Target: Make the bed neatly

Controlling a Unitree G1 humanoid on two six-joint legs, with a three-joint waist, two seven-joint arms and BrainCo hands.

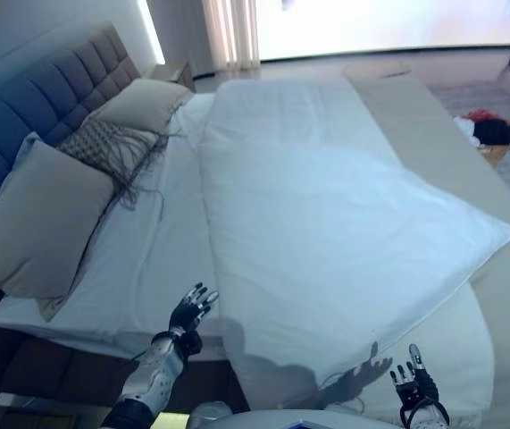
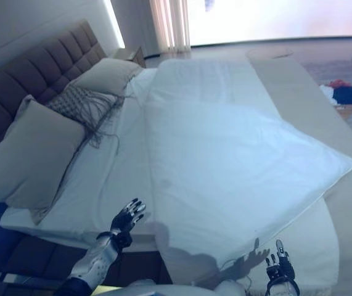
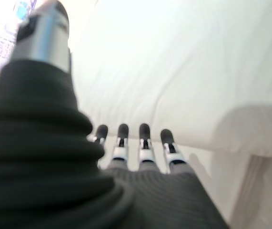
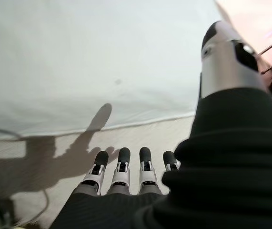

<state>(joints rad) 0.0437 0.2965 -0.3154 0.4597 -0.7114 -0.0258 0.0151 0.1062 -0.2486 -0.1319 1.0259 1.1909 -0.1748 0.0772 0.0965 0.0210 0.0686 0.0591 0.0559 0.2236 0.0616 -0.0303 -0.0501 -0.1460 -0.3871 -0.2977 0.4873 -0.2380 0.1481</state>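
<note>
Both robot hands, left (image 1: 190,311) and right (image 1: 413,382), hover spread before the crooked duvet (image 1: 326,232); each should pinch its near edge evenly.

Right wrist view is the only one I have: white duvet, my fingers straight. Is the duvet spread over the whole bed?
Observer: No. The white duvet lies askew, one corner lying out over the beige foot of the bed.
Operator: Where is the left hand?
Observer: The left hand hovers open near the duvet's near edge, holding nothing.
Operator: Are the pillows in order?
Observer: Two beige pillows lean on the headboard, with a fringed cushion between them.
</note>
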